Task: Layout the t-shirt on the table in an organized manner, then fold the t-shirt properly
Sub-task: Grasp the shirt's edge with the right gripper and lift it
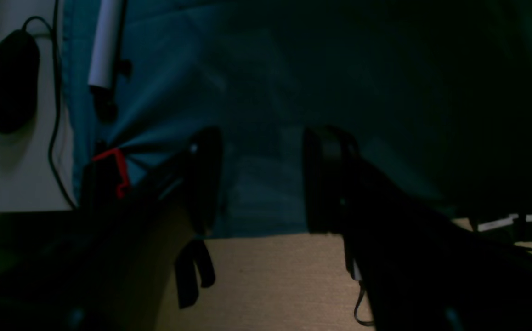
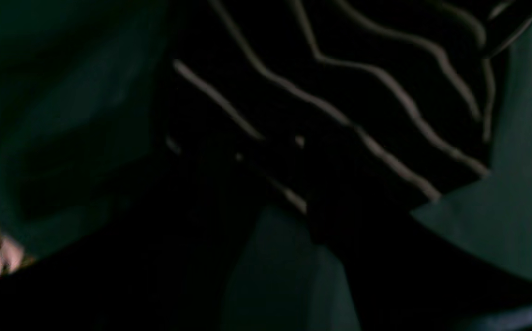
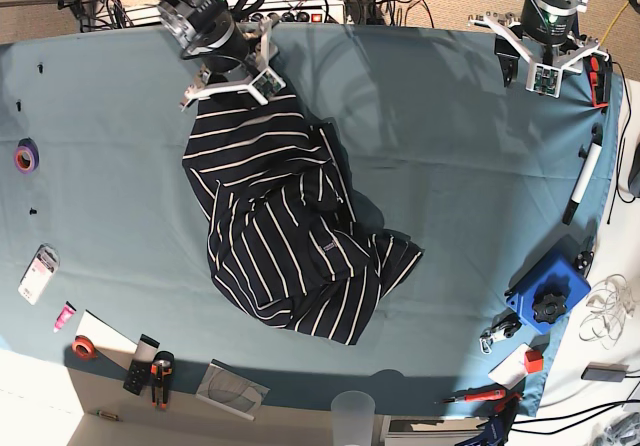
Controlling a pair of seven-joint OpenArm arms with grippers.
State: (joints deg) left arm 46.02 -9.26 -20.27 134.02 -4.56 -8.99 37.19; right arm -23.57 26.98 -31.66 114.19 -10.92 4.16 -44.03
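While the t-shirt (image 3: 290,236) lies crumpled in a heap near the middle of the table (image 3: 450,166), the right gripper (image 3: 232,81) sits right at the shirt's far edge; its wrist view is dark and blurred, so I cannot tell whether the jaws are apart or pinching cloth. Over at the far corner, the left gripper (image 1: 261,179) hangs with jaws partly open, holding nothing, teal cloth showing between them
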